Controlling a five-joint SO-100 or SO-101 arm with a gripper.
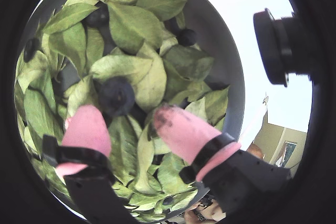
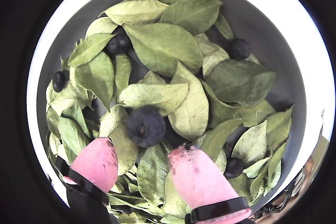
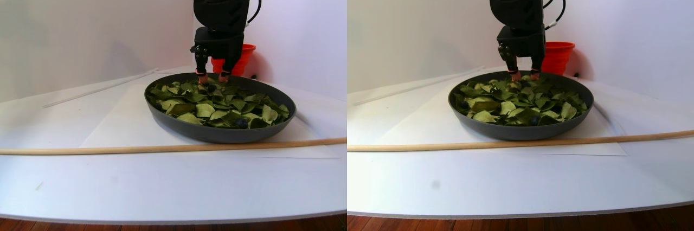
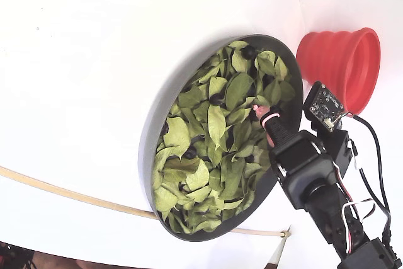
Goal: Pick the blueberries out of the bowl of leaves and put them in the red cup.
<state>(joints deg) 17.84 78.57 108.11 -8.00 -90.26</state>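
A: How far along does the job look?

B: Early, I'd judge. Several blueberries (image 2: 145,126) still sit among the leaves (image 2: 163,40) in the bowl (image 2: 273,35): one at the upper right of a wrist view, one upper left, one at the left edge, one lower right. Whether any are in the red cup (image 4: 343,61) I cannot tell; its inside is not shown clearly.

A: Where is the cup?

B: At the upper right of the fixed view, just beside the bowl's rim on the white desk (image 4: 75,61).

A: And the gripper (image 2: 144,163)?

B: Down in the bowl, at the lower middle of both wrist views. Its pink fingertips (image 2: 197,174) stand apart, wider than a berry, and grasp nothing. The big berry lies just ahead of the gap, nearer the left tip. The tips seem to touch or nearly touch the leaves.

A: So what's left?

B: Closing on that berry, carrying it to the cup, then the others.
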